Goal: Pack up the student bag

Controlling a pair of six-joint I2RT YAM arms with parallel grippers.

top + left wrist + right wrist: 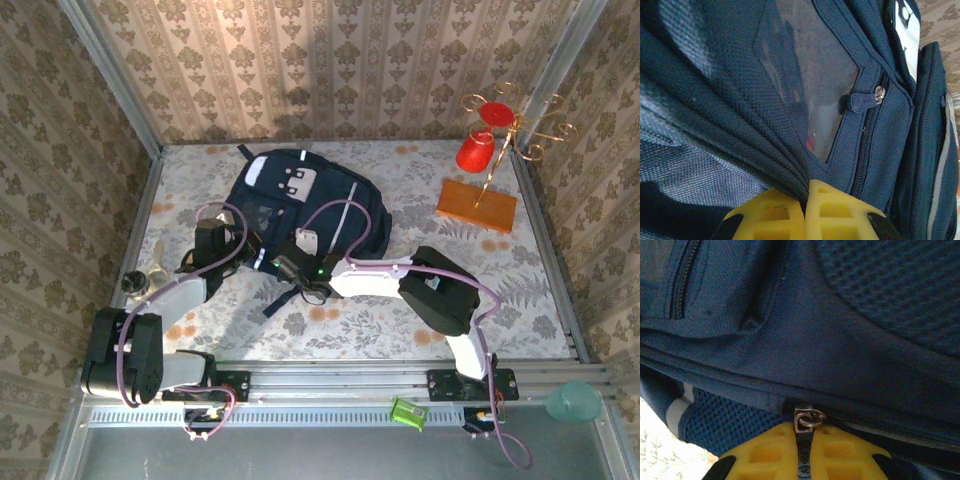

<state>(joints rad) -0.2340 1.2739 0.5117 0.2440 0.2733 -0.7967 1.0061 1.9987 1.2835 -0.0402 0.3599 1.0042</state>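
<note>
The large dark navy fabric backpack (300, 205) lies mid-table, directly ahead of both arms. The left gripper (805, 192) pinches its fabric fold; the right gripper (804, 440) is closing on the dark zipper pull (805, 422), whose track runs sideways.

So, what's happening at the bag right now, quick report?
Left gripper shut, pinching a fold of the student bag. Right gripper closing on a zipper pull. Cup stand far right, apart from both arms.

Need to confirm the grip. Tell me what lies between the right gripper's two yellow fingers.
The dark zipper pull of the student bag lies there, the right gripper closing on it, as the right wrist view shows.
</note>
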